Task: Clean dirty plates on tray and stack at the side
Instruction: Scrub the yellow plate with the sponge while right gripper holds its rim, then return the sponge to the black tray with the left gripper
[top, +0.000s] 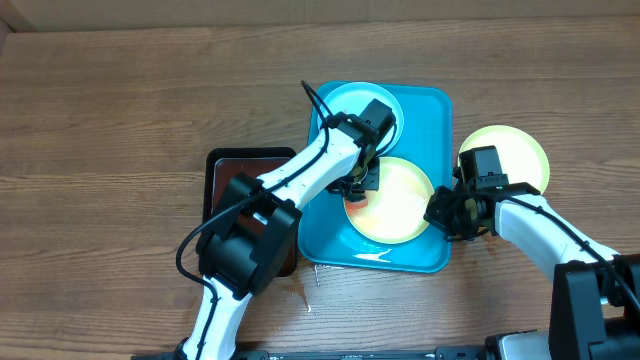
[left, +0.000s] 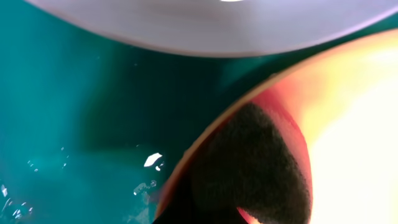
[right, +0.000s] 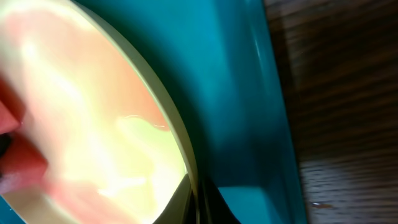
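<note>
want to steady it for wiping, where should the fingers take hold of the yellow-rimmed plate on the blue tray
Pinch the yellow-rimmed plate by its right rim, coming from the right with the right gripper. It lies flat, so only the raised edge gives a lip, and the left gripper and sponge cover its left side.

Legible text, labels, brands, numbers, signs: none in the overhead, left wrist or right wrist view.

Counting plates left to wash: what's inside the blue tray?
Two round shallow plates: a pale blue-white plate and a yellow-green-rimmed plate. The left arm and its dark sponge cover where they meet.
</note>
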